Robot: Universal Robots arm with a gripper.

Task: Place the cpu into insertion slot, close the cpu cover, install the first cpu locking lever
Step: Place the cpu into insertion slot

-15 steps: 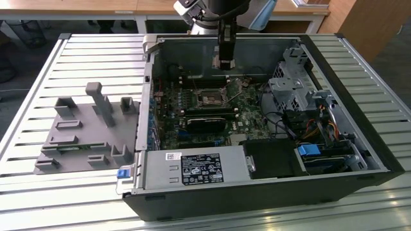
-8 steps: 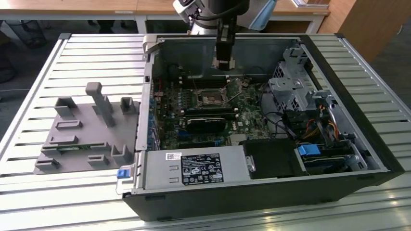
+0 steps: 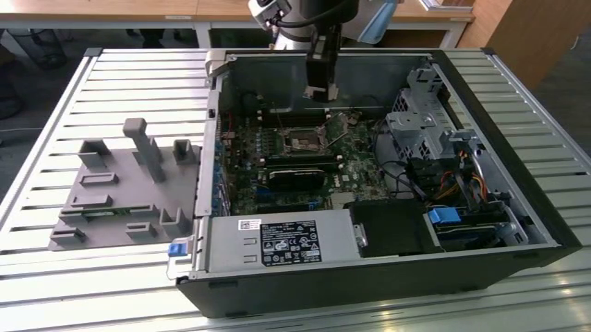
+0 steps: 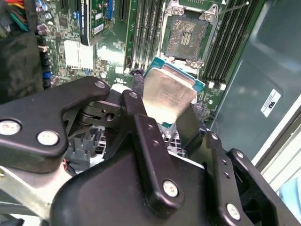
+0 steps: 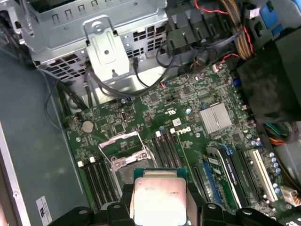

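Grip state: the gripper [image 3: 319,91] is clamped on the cpu [image 4: 169,94]; one finger [image 4: 136,106] presses on each of two opposite edges.
Gripper position: it hangs above the circuit board [image 3: 351,162] inside the open computer case [image 3: 369,280], near the back wall in the exterior view.
Chip position: the cpu is held clear of the board, tilted, with its pale metal top facing the camera in both wrist views [image 5: 159,197].
Socket: the insertion slot [image 4: 186,37] lies bare with its dark centre exposed; nothing is seated in it. The held chip is still well above it and is not touching it.
Cover: in the first wrist view the cpu cover [image 5: 118,140] is swung back from the socket [image 5: 129,172].
Surroundings: memory slots [image 5: 167,148] run beside the socket. A grey plastic fixture [image 3: 120,187] rests on the slatted table [image 3: 55,290], on the exterior view's left of the case.
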